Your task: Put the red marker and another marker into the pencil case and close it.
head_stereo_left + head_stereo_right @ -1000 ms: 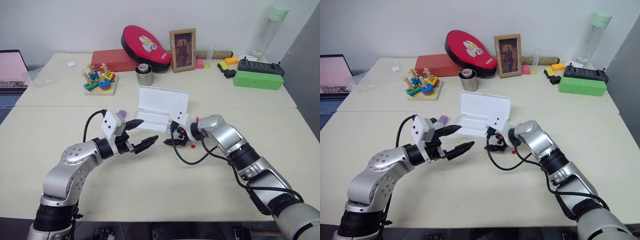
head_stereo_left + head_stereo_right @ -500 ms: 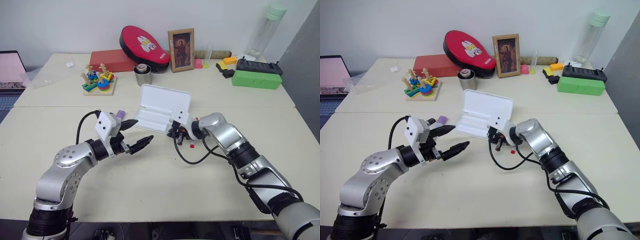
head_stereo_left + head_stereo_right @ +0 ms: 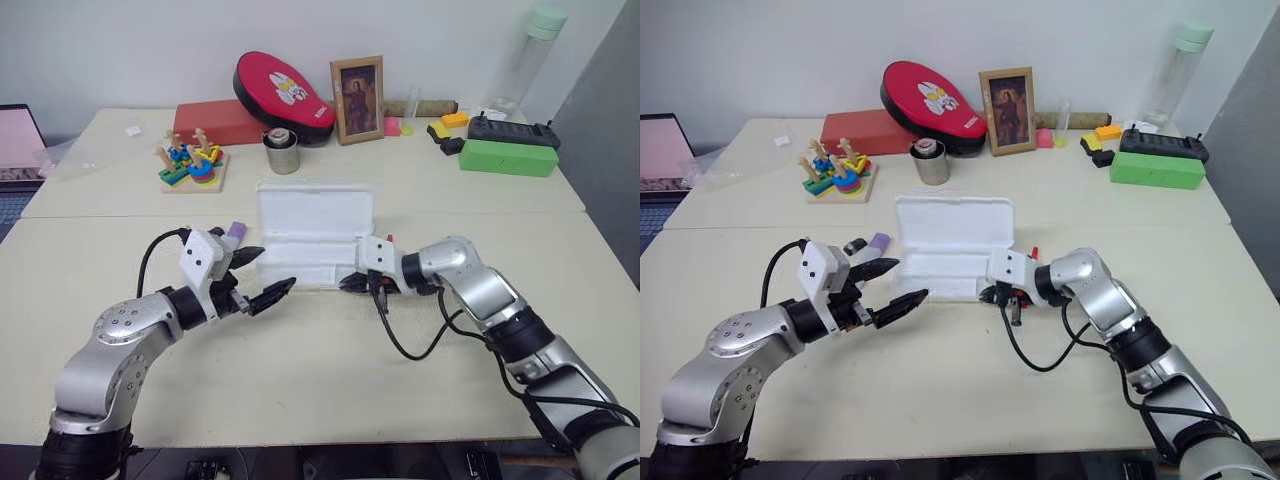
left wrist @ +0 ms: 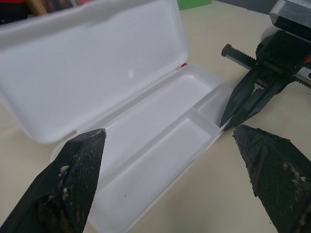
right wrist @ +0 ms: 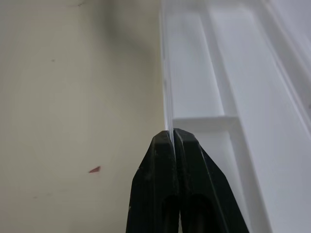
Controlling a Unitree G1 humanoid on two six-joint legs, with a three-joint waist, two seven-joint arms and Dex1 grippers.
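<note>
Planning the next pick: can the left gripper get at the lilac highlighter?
Probably yes: the open left gripper sits beside the lilac highlighter, nothing between them, though it points toward the pencil case.

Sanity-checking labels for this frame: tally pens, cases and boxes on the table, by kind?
Pens: 2 (lilac highlighter; red marker, only its tip showing)
Cases: 2 (white pencil case, lid up; red padded case)
Boxes: 2 (red box; green box)
Total: 6
</note>
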